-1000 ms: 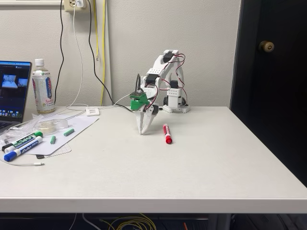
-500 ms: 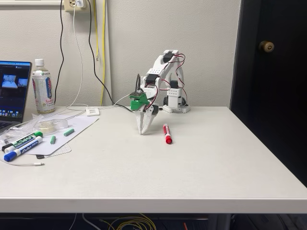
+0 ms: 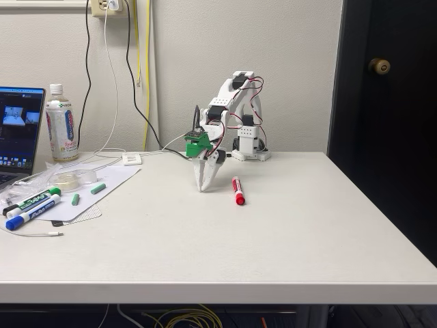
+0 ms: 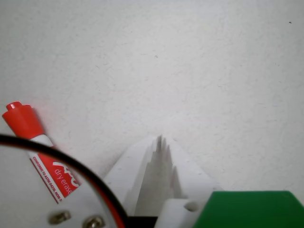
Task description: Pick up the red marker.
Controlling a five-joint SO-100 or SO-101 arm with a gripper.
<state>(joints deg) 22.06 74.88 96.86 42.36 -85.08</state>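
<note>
We see the red marker [image 3: 237, 190] lying flat on the white table [image 3: 273, 232], cap toward us in the fixed view, untouched. At its nine o'clock, just beside it, the gripper [image 3: 204, 187] points down, tips at the tabletop, fingers pressed together on nothing. In the wrist view the red marker [image 4: 40, 154] sits at eight o'clock of the closed gripper [image 4: 159, 140].

I'm seeing the red marker [image 3: 237, 190] lying flat on the table, red cap nearest the front edge, white barrel with its red label [image 4: 53, 176] behind.
</note>
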